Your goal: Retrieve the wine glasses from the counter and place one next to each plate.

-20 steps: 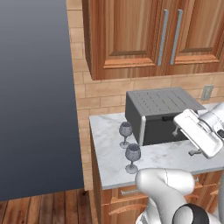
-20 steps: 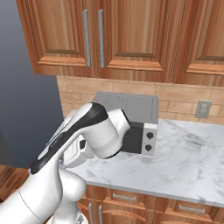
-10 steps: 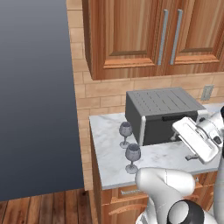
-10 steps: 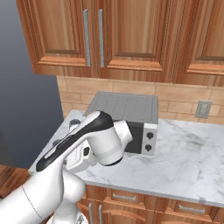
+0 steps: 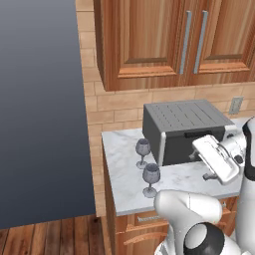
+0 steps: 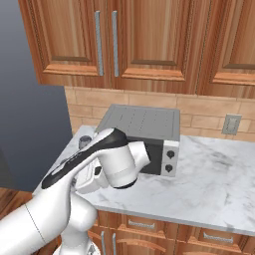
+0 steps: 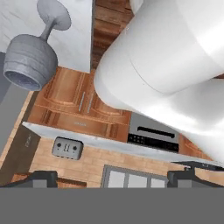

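Note:
Two bluish-grey wine glasses stand near the counter's (image 5: 122,149) left end, one further back (image 5: 143,149) and one by the front edge (image 5: 151,176). My gripper (image 5: 209,176) hovers over the counter's front part, to the right of both glasses and clear of them. It is in front of the grey oven. In the hand view its fingertips (image 7: 42,177) stand wide apart, open, with nothing between them. A wine glass (image 7: 30,61) on the marble (image 7: 79,40) shows at the upper left of that view. In the right base view my arm hides most of a glass (image 6: 85,141). The plates are out of view.
A grey toaster oven (image 5: 182,128) sits against the brick wall behind my hand, also seen in the right base view (image 6: 144,130). A tall dark panel (image 5: 40,109) bounds the counter's left end. Wooden wall cabinets (image 5: 164,40) hang above. Marble (image 6: 214,182) runs on to the right.
My hand has come down and moved a little left toward the counter's front edge. In the right base view the forearm has swung lower. The jaws stayed open and the glasses have not moved.

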{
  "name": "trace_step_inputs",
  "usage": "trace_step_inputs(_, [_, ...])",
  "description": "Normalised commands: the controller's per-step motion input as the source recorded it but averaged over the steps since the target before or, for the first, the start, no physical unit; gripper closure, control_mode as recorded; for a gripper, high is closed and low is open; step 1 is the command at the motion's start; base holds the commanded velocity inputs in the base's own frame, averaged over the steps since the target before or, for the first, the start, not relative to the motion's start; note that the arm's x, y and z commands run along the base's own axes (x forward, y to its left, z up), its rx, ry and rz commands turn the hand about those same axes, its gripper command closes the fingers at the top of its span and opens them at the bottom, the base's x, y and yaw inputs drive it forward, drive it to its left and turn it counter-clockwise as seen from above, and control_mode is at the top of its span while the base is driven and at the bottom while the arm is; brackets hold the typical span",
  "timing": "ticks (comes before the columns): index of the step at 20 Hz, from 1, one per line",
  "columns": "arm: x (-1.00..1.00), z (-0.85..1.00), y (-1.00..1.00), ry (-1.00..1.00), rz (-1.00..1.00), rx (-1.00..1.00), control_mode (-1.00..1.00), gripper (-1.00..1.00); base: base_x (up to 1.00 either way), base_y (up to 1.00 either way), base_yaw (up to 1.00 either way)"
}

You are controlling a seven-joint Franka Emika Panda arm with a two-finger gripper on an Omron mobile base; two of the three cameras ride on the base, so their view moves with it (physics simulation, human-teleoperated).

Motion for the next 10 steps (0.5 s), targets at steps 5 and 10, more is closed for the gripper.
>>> trace_step_inputs(5, [0.13,-0.12,0.06,0.00,0.00,0.00,-1.00,-1.00,0.00,0.00,0.00])
trace_step_inputs(10, [0.15,-0.26,0.26,0.00,-0.04,0.00,-1.00,-1.00,0.00,0.00,0.00])
